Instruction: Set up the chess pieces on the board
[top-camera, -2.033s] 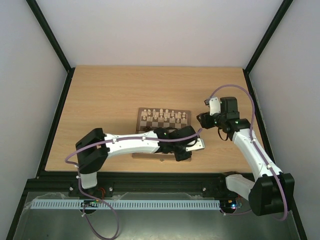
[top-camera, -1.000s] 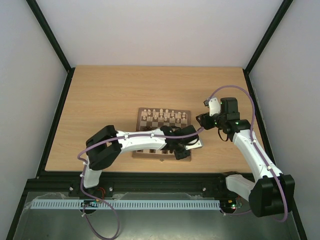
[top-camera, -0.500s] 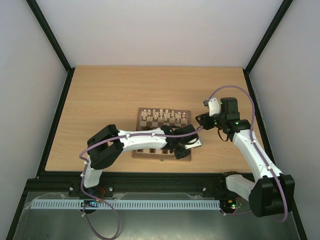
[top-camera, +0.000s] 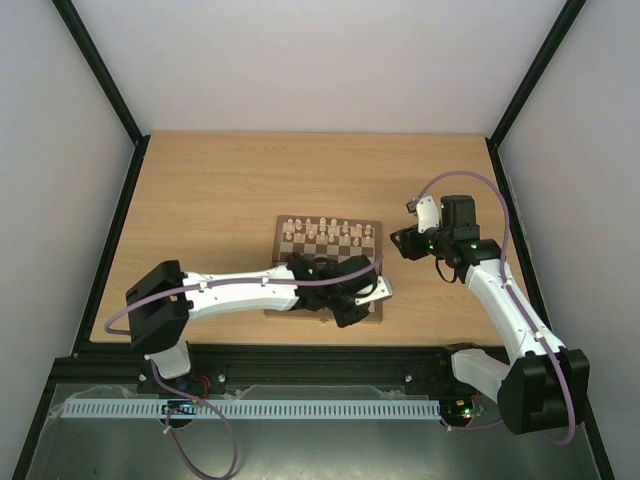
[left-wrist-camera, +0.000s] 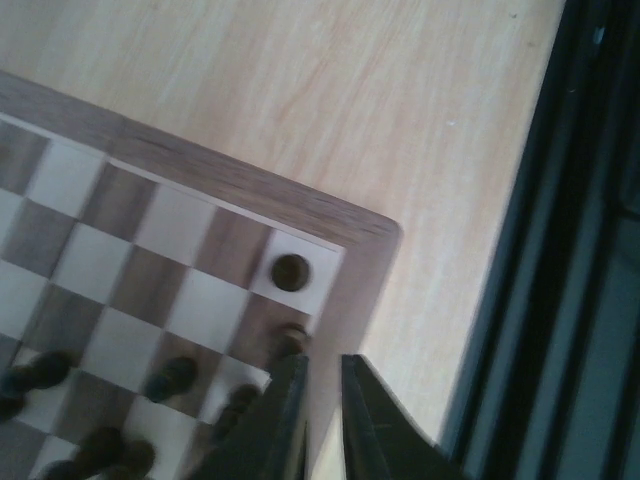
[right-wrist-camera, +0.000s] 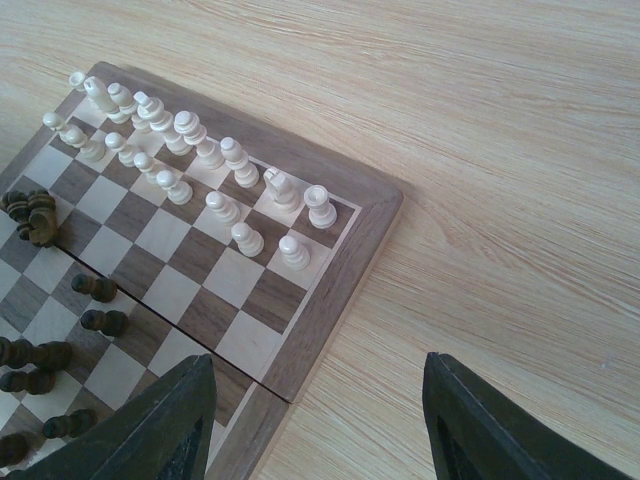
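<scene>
**Layout.** The board (top-camera: 378, 228) lies mid-counter, toward the near edge. The pale pieces (right-wrist-camera: 210, 152) stand in two rows along its far side. The dark pieces (right-wrist-camera: 100, 290) are spread over the near half, and a few are bunched together. We cannot tell whether all of them stand upright. In the left wrist view, the corner piece (left-wrist-camera: 290, 271) sits on the corner square. The edge piece (left-wrist-camera: 290, 340) sits on the next square along the border.

**Risks, in our judgement.**
- The left fingers (left-wrist-camera: 288, 400) hang right beside the edge piece, with one tip almost touching it. A small sideways drift or a crooked lift would topple it, either into its neighbours or over the border onto the counter (left-wrist-camera: 300, 80).
- The left arm (top-camera: 240, 288) lies across the near half of the board in the top view and hides it. If the arm runs low, a swing would sweep loose pieces out of their squares.

**Fingers.**
- The left fingers are narrow, with only a slim gap between them. Only the board's border shows through the gap, and we see nothing held.
- The right fingers (right-wrist-camera: 180, 425) are spread wide and empty. They hover over the counter just off the board's far right corner and touch nothing.
</scene>
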